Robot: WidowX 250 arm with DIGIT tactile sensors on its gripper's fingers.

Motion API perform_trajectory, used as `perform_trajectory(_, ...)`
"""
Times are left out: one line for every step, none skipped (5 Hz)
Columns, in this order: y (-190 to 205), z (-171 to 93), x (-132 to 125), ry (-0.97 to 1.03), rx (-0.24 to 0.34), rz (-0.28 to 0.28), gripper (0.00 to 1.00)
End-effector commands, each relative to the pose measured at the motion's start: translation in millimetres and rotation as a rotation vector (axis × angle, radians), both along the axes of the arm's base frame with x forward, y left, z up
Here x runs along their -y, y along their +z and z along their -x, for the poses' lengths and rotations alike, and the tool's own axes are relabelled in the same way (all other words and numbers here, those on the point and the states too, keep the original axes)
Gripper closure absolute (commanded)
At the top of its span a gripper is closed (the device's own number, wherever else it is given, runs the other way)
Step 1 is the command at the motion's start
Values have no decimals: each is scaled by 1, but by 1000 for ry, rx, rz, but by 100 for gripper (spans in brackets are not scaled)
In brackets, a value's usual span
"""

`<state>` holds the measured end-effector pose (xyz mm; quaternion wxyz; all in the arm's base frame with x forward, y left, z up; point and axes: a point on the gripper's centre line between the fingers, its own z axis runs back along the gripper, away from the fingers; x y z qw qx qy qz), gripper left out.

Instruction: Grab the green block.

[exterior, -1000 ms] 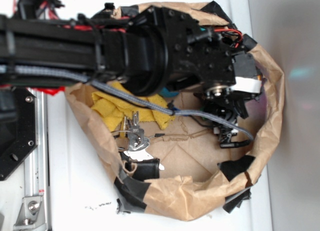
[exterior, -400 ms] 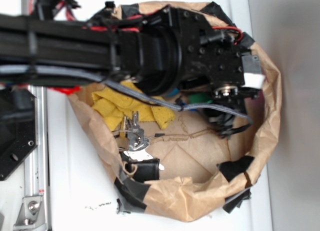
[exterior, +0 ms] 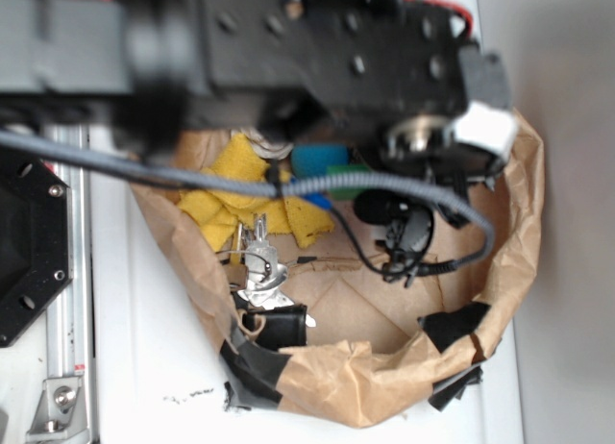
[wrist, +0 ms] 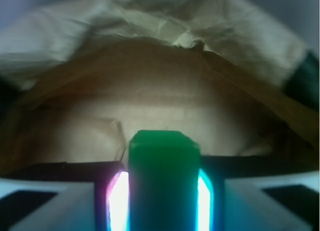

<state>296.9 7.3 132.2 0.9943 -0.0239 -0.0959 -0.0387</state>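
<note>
The green block (wrist: pixel 162 161) stands upright between my two glowing fingers (wrist: pixel 119 193), and my gripper (wrist: pixel 163 178) is shut on it. Ahead of it in the wrist view is the brown paper bag's inner wall (wrist: pixel 165 91). In the exterior view my arm is large and blurred across the top, and the gripper (exterior: pixel 408 240) hangs dark over the bag's right half. A strip of the same green (exterior: pixel 353 168) shows under the arm, next to the teal-blue ball (exterior: pixel 320 160).
The rolled-down paper bag (exterior: pixel 519 223) with black tape patches holds a yellow cloth (exterior: pixel 235 199), a bunch of keys (exterior: pixel 259 261) and a black object (exterior: pixel 279 327). A grey cable (exterior: pixel 240 183) crosses the bag. A metal rail (exterior: pixel 67 300) runs along the left.
The arm has risen toward the exterior camera, growing larger and blurred. The teal-blue ball and more of the yellow cloth have come into sight beneath it.
</note>
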Motion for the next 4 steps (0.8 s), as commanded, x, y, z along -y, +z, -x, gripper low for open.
perform_trajectory(45, -4, -2, -5, -30, 36, 100)
perform_trajectory(41, -4, 8, -11, -27, -3, 100)
perform_trajectory(40, -2, 8, 2, 2, -16, 100)
perform_trajectory(40, -4, 5, 12, 3, -18, 100)
